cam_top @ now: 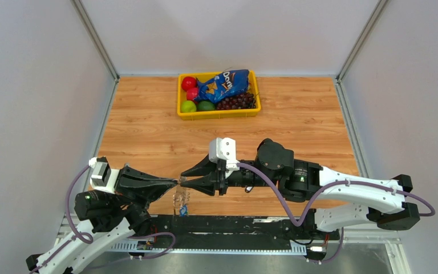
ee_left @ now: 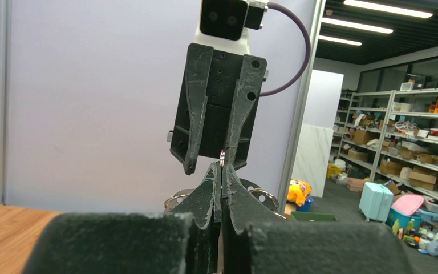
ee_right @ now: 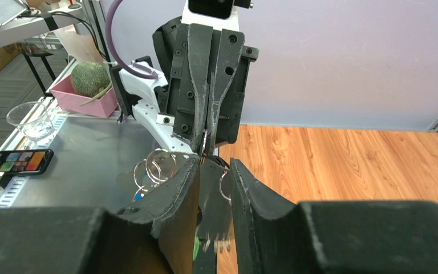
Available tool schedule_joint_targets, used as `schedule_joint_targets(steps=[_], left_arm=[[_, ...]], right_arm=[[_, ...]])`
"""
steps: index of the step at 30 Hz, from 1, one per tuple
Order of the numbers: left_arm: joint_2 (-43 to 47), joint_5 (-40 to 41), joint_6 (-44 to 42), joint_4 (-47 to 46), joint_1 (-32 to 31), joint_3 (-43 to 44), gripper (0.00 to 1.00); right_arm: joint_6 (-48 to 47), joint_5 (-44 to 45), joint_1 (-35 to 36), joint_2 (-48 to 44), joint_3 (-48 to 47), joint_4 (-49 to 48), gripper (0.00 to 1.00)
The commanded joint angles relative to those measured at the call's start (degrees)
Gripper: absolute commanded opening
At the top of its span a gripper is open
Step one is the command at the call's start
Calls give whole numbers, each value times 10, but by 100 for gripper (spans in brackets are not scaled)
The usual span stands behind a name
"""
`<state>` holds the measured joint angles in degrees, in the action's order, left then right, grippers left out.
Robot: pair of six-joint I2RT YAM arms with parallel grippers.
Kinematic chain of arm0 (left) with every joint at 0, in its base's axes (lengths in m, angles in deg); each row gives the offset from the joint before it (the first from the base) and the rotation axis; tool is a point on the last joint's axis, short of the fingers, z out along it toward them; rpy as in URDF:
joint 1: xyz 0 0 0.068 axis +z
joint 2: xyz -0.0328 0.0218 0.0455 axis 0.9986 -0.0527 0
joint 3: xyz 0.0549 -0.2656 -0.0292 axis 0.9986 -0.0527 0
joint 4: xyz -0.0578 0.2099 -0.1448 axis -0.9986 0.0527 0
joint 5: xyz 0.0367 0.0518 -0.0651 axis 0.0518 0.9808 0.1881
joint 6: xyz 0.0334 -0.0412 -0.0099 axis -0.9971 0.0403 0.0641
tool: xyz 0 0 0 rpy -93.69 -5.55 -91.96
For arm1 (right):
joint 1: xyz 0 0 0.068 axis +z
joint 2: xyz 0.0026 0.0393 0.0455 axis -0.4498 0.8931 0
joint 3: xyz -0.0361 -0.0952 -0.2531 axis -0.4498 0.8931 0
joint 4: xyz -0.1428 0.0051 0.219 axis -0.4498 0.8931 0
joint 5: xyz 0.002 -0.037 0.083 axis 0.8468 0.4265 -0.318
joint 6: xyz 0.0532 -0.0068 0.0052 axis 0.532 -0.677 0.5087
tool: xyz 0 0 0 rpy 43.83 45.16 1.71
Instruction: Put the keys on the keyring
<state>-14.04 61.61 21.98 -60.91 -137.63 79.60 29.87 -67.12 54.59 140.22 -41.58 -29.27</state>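
My left gripper [cam_top: 175,182] is shut on the keyring [cam_top: 181,200] and holds it above the table's near edge. The silvery loops hang below it with a small blue piece [cam_top: 182,212] at the bottom. In the left wrist view the shut tips [ee_left: 222,166] pinch thin metal, and ring arcs [ee_left: 262,197] show behind the fingers. My right gripper [cam_top: 183,178] faces it tip to tip. Its jaws [ee_right: 215,164] are apart around a dark flat piece [ee_right: 214,211] and a small ring [ee_right: 223,185]. Blurred silvery tips [ee_right: 223,244] hang low there; I cannot tell if they are keys.
A yellow tray [cam_top: 219,113] at the back centre holds fruit, grapes and a blue chip bag [cam_top: 223,84]. A black rail [cam_top: 234,225] runs along the near edge. Off the table, the right wrist view shows a phone [ee_right: 16,161], a glass [ee_right: 29,121] and a pink tray [ee_right: 88,100].
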Motion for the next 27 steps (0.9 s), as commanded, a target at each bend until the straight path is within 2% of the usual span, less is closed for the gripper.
schedule_joint_targets(steps=[1, 7, 12, 27], left_arm=[[6, 11, -4, -9, -1, 9, 0], [6, 14, -9, 4, -1, 13, 0], [7, 19, -13, 11, -1, 14, 0], [16, 21, -29, 41, -1, 27, 0]], right_arm=[[9, -14, 5, 8, -30, -17, 31], [9, -15, 9, 17, -42, -2, 27], [6, -12, 12, 20, -52, 16, 18], [1, -22, 12, 46, -85, 84, 17]])
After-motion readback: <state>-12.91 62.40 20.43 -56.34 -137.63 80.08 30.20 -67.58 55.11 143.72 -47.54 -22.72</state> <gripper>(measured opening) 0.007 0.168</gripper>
